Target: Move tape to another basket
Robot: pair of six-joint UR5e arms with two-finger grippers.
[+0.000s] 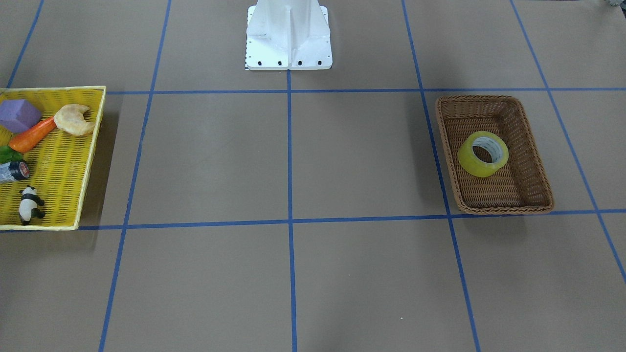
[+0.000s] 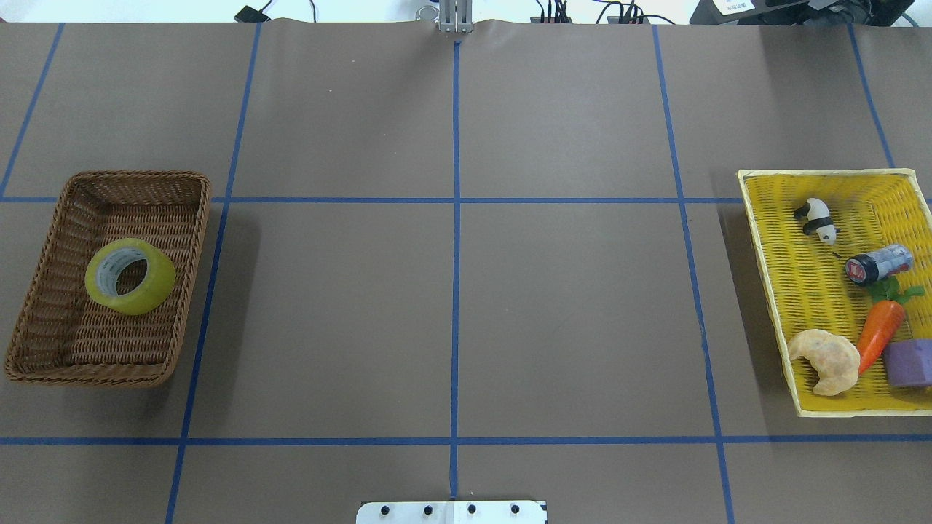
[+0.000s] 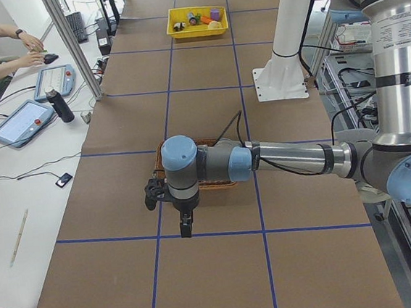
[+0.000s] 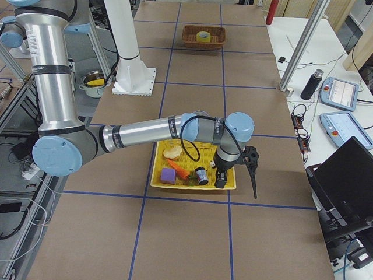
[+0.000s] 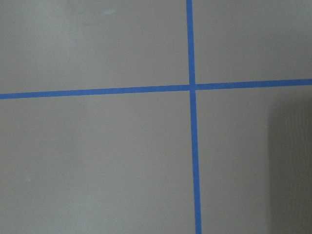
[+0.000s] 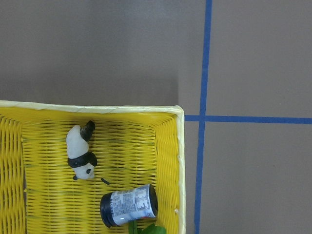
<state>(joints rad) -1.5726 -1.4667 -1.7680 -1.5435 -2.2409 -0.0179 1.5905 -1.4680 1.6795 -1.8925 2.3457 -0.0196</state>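
Overhead exterior: the tape (image 2: 130,276) lay hole-up on the floor of the basket (image 2: 188,255), about mid-floor, at the left end of the desk (image 2: 568,313). From the left side camera, the left gripper (image 3: 185,225) hung over bare desk just beside the basket, and whether its jaws were wide or narrow, I could not tell. Well apart, the yellow tray (image 2: 772,291) held a panda (image 2: 819,220), can, carrot, croissant and purple block. The right gripper (image 4: 253,184) hung by its edge, jaws equally unreadable.
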